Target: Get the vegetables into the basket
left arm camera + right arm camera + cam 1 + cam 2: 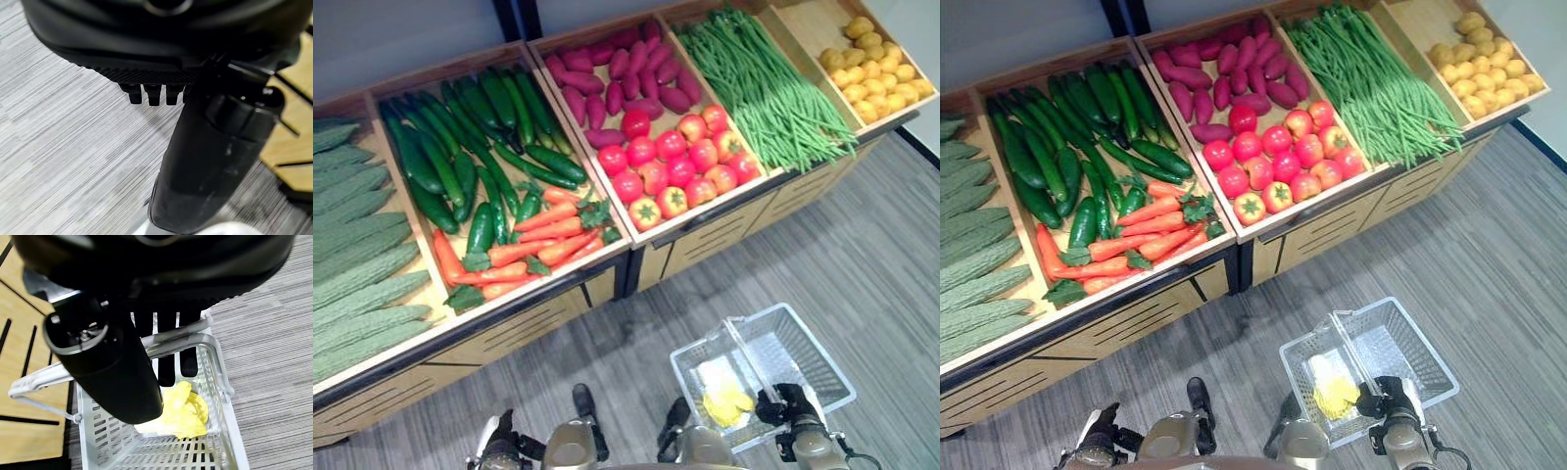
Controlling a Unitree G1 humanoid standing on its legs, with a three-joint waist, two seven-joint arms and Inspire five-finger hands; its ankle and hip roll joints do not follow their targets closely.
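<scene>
A pale grey plastic basket (pixel 818 364) hangs low over the grey floor in front of the shelf. My right hand (pixel 793 403) has its fingers (pixel 166 367) curled round the basket's handle (pixel 183 333). A crumpled yellow item (pixel 186 411) lies on a white sheet in the basket's bottom. On the slanted shelf are cucumbers (pixel 460 147), carrots (pixel 533 240), tomatoes (pixel 675 162), purple sweet potatoes (pixel 622 73) and green beans (pixel 764 88). My left hand (pixel 161 44) hangs over the floor beside the shelf's front, fingers relaxed, holding nothing.
Ridged green gourds (pixel 352 255) fill the leftmost bin and small yellow produce (pixel 876 73) the rightmost. Raised wooden edges (pixel 597 201) divide the bins. Wooden front panels (pixel 509 333) close the shelf below. Grey carpet (pixel 862 255) stretches to the right.
</scene>
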